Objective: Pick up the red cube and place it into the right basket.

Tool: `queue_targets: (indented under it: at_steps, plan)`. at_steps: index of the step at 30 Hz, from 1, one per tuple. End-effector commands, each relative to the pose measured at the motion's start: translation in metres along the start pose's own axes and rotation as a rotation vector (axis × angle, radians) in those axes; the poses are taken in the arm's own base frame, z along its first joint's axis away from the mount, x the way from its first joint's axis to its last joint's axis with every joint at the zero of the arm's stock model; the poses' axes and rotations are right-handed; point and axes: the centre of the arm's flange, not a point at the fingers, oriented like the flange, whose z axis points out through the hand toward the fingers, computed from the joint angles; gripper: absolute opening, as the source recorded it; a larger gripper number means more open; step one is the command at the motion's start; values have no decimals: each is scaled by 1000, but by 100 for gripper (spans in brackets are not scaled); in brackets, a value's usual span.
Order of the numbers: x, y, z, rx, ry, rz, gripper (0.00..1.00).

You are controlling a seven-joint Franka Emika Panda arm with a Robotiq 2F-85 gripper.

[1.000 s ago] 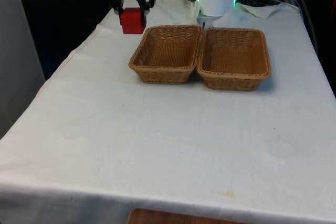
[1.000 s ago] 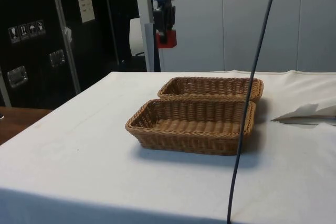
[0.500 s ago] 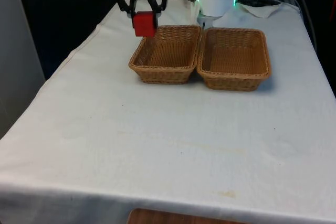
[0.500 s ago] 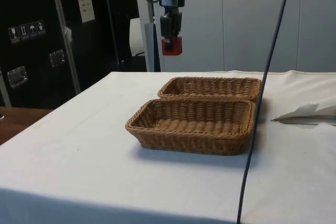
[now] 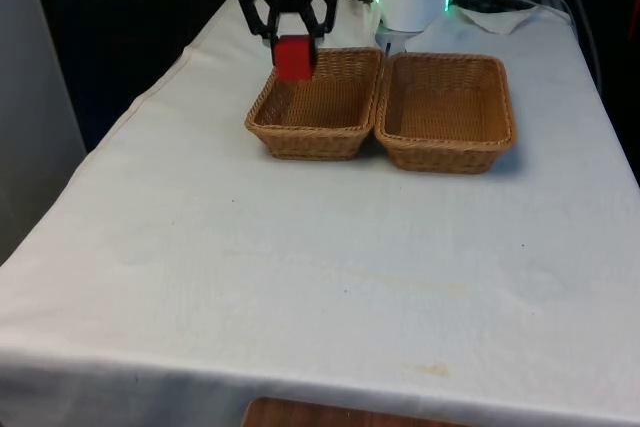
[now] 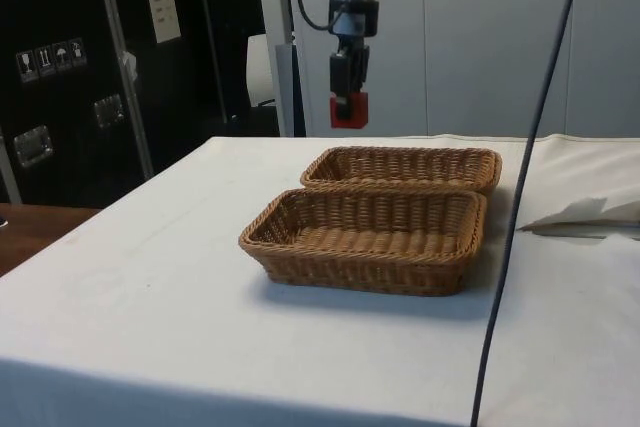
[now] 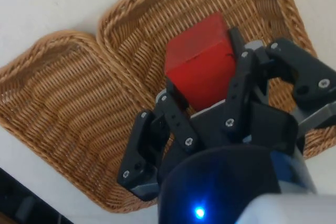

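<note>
The near half of the table lies bare under its white cloth, and a strip of brown wood shows below the cloth's near edge. Further back, toward the far end, two wicker baskets sit side by side with their long rims touching. In the front view the left basket stands nearer the table's left edge and the right basket lies beside it toward the right edge; the bottoms of both show bare weave. In the side view the right basket is the closer one and the left basket lies behind it.

My pincer hangs in the air above the near half of the left basket, clear of its rim. It is clamped on the red cube, one finger pressed to each of two opposite faces, so the cube hangs below my knuckles with its lower part free. From the side, the pincer points straight down and the red cube hangs well above the wicker. Looking down past my own pincer, I see the red cube over the weave of one basket, with the second basket alongside.

Past the baskets, at the table's far right corner, crumpled white paper lies on the cloth.
</note>
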Motion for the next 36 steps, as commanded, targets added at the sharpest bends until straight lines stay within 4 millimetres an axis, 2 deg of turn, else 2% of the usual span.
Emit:
queue_targets:
  at_steps: [1, 7, 13, 14, 23, 30, 36]
  plan:
    - [-3, -2, 1, 4, 14, 1, 1]
    - [-13, -9, 10, 7, 15, 7, 1]
    - [-22, -18, 31, 8, -2, 26, 1]
    - [-21, -16, 29, 7, -13, 23, 1]
    - [-34, -27, 61, -15, -31, 47, 1]
    - [-37, -31, 75, -30, -46, 55, 1]
    - [-38, -32, 78, -33, -55, 55, 1]
